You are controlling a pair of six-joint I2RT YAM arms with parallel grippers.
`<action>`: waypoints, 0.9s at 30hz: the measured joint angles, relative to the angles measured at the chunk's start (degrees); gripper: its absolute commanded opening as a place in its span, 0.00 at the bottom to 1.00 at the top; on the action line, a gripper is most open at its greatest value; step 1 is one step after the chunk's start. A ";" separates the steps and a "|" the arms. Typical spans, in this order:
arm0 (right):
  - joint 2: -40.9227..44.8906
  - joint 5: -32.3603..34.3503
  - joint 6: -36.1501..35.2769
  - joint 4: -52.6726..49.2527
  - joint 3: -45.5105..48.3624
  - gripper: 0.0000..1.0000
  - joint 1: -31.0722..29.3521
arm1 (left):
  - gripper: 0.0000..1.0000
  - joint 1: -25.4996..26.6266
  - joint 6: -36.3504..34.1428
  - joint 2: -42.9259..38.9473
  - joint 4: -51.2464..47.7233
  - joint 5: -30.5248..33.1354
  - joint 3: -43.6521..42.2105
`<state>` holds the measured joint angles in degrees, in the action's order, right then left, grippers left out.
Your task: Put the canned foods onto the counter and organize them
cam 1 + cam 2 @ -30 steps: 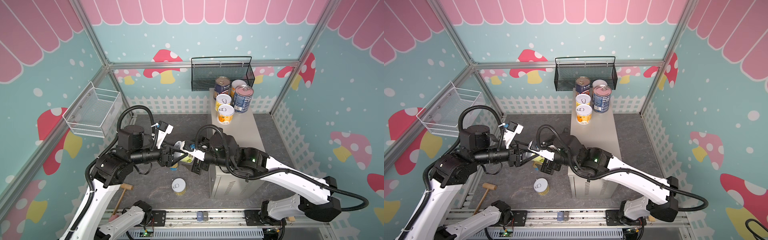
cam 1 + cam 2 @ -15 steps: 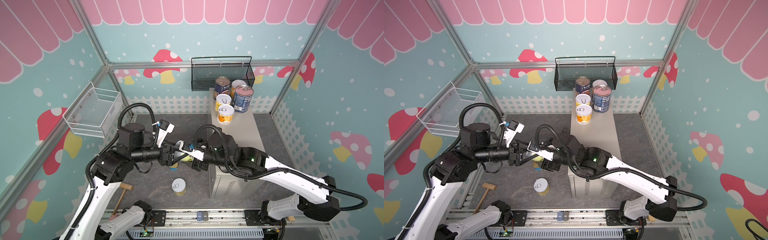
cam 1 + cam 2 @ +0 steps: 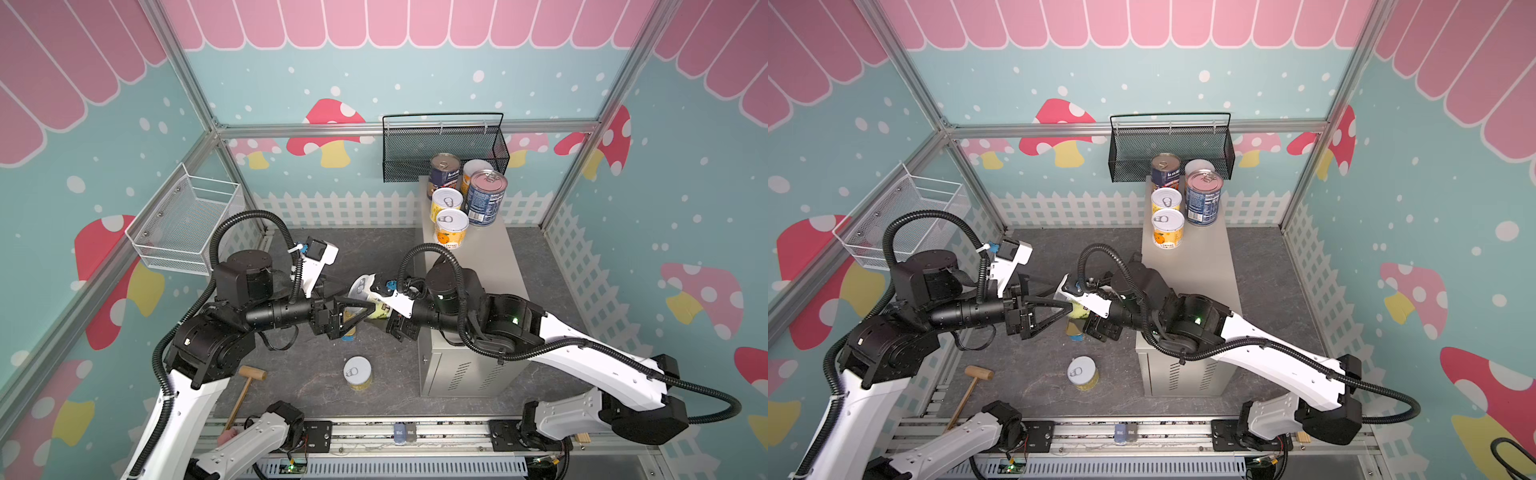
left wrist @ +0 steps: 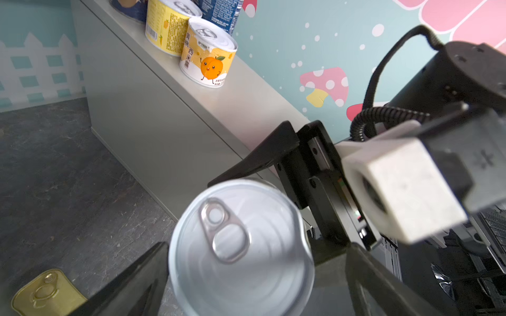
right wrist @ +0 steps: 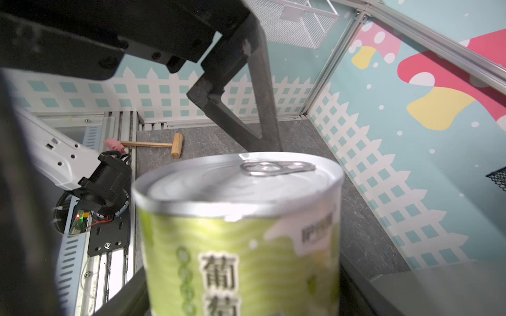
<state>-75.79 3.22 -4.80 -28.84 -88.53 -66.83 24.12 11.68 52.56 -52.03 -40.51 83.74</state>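
A yellow-green labelled can (image 3: 366, 300) (image 3: 1073, 309) with a white pull-tab lid hangs above the floor between both arms. My right gripper (image 3: 376, 311) (image 5: 241, 287) is shut on its body. My left gripper (image 3: 360, 298) (image 4: 257, 251) is open, its fingers (image 4: 128, 287) standing either side of the lid, one with a clear gap. On the counter (image 3: 490, 257) (image 3: 1200, 270), at its far end, stand two dark-blue cans (image 3: 486, 199) and three yellow ones (image 3: 451, 228). Another yellow can (image 3: 357, 372) stands on the floor. A flat gold tin (image 4: 46, 295) lies on the floor below the grippers.
A wooden mallet (image 3: 245, 386) (image 5: 153, 144) lies on the floor at the front left. A black mesh basket (image 3: 444, 145) hangs on the back wall above the counter's far end. A white wire basket (image 3: 187, 224) hangs on the left wall.
My right gripper has shut on the can that my left gripper was holding. My left gripper has then opened its jaws around it. Both arms have barely shifted.
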 measured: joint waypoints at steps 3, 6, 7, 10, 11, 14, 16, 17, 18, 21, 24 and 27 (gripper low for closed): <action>3.61 0.70 2.58 2.34 2.64 0.60 0.09 | 0.99 0.00 0.37 -0.90 2.97 -0.63 -1.64; 7.61 0.81 5.05 4.20 5.53 0.60 0.07 | 0.99 0.00 1.25 -1.16 6.75 -2.12 -3.10; 8.94 0.74 5.92 5.07 6.56 0.60 0.09 | 0.99 0.00 1.75 -1.16 8.24 -2.91 -3.67; 12.24 0.13 8.28 7.45 9.40 0.61 0.09 | 0.99 0.00 3.74 -1.03 13.55 -5.49 -5.64; 13.14 -0.11 9.01 8.24 10.29 0.61 0.09 | 0.99 0.00 4.55 -0.90 15.13 -6.21 -6.03; 15.72 -0.76 11.17 10.36 13.18 0.61 0.07 | 0.99 0.02 7.23 -0.13 20.98 -9.18 -6.67; 17.16 -1.18 12.37 11.67 14.95 0.61 0.07 | 0.99 0.20 8.98 0.48 24.85 -11.34 -6.91; 17.84 -1.38 13.00 12.33 15.78 0.61 0.09 | 0.99 0.61 9.64 0.85 26.67 -12.50 -6.97; 18.45 -1.53 13.53 12.79 16.44 0.61 0.09 | 0.99 1.25 10.14 1.25 28.13 -13.42 -6.97; 19.69 -1.90 14.84 13.33 17.09 0.61 0.07 | 0.99 3.67 10.82 2.38 30.95 -15.50 -6.97; 20.65 -2.45 16.09 15.08 17.35 0.61 0.09 | 0.99 5.51 10.84 3.26 32.17 -15.89 -6.99; 21.59 -3.15 17.05 16.81 17.84 0.62 0.09 | 0.99 6.99 10.80 3.85 32.79 -15.65 -6.99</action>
<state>-54.19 0.08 12.25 -12.03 -70.70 -66.74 31.11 22.48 56.40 -19.25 -56.16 76.75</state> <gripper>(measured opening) 0.758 0.992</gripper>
